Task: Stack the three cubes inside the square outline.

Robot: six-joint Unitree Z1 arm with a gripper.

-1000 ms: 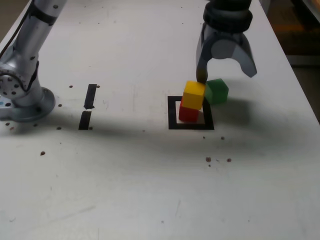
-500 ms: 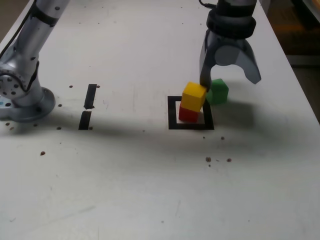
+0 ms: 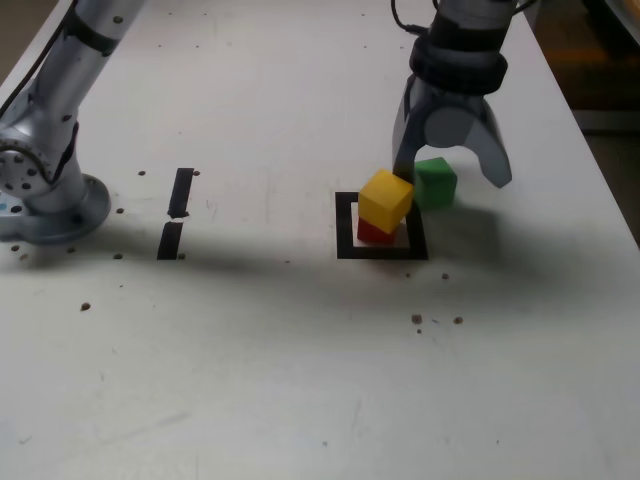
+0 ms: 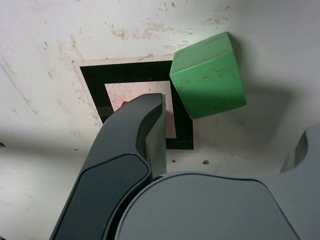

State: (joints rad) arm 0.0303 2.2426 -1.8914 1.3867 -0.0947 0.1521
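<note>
Beside the square outline (image 3: 345,226), the gripper (image 3: 450,178) straddles the green cube (image 3: 435,183), jaws spread wide; the near finger stands close by the yellow cube (image 3: 385,198), skewed atop the red cube (image 3: 371,233), and risks toppling it

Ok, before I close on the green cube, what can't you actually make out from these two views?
- Yellow cube: hidden in the wrist view behind a pincer finger.
- Red cube: exterior view shows only a sliver under the yellow; wrist view shows a speck.
- Pincer's other finger: cut off by the wrist view's edge.
- Whether either finger touches the green cube: unclear in both views.
- Square outline: its far side is partly hidden behind the stack in the exterior view.
</note>
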